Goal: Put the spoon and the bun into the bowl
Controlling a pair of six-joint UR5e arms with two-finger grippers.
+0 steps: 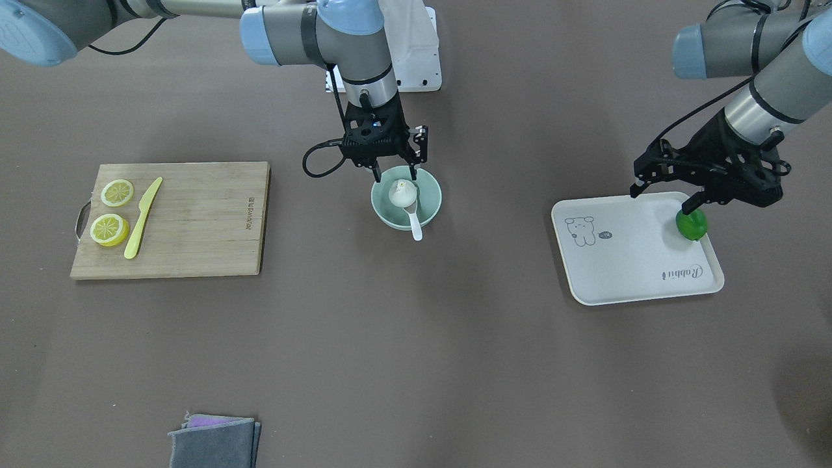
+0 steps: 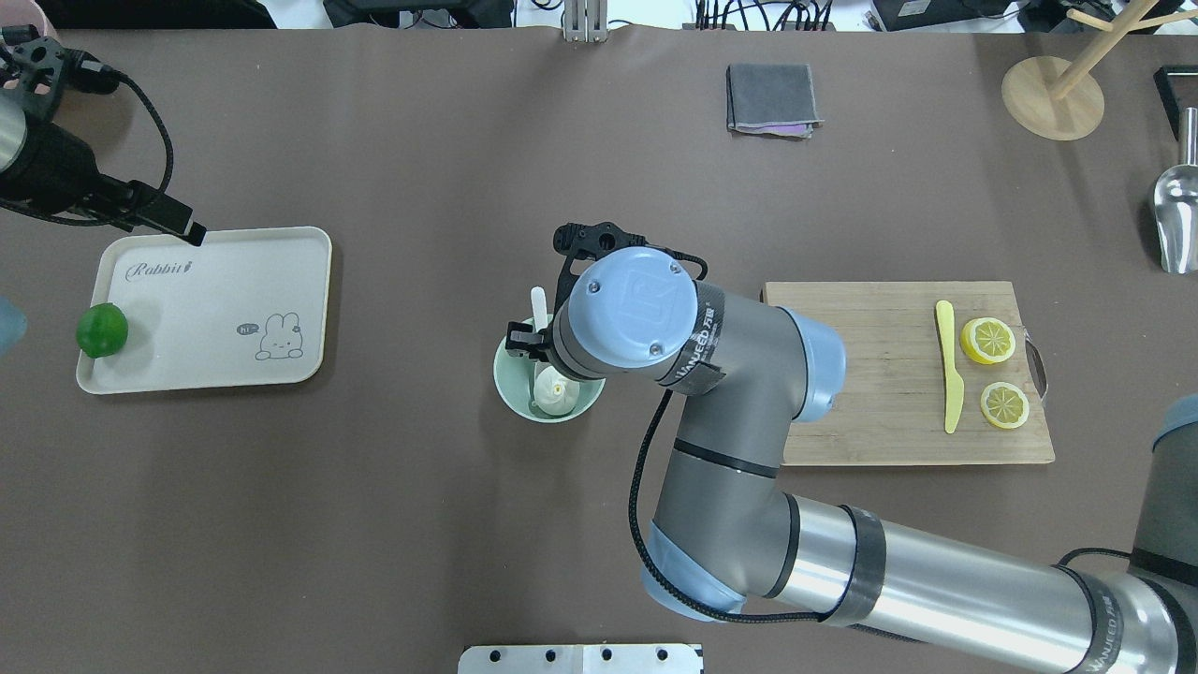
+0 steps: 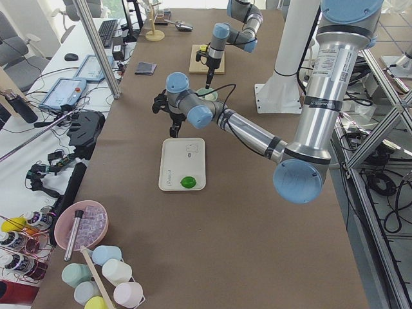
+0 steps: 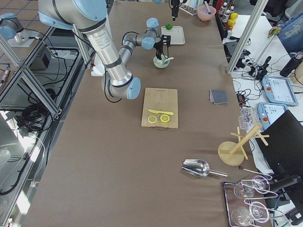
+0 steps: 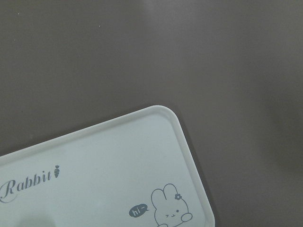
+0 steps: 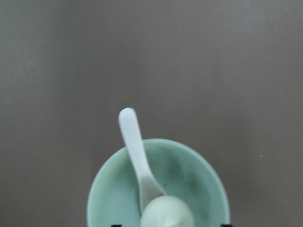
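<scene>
The pale mint-green bowl [image 1: 427, 186] stands mid-table. The white bun [image 1: 402, 193] lies inside it, on the scoop of the white spoon [image 1: 414, 225], whose handle sticks out over the rim. My right gripper [image 1: 394, 174] hangs just above the bowl's robot-side half, open, one finger on each side of the bun and apart from it. The right wrist view shows the bowl [image 6: 199, 175], spoon [image 6: 135, 142] and bun [image 6: 165, 213] directly below. My left gripper [image 1: 662, 198] is open and empty above the white tray [image 1: 624, 260].
A green lime [image 1: 691, 224] sits on the tray under the left gripper. A wooden cutting board [image 1: 195, 221] holds two lemon slices and a yellow-green knife [image 1: 143, 218]. A grey cloth [image 1: 214, 439] lies at the operators' edge. A wooden stand [image 2: 1053, 98] and metal scoop [image 2: 1177, 220] stand far right.
</scene>
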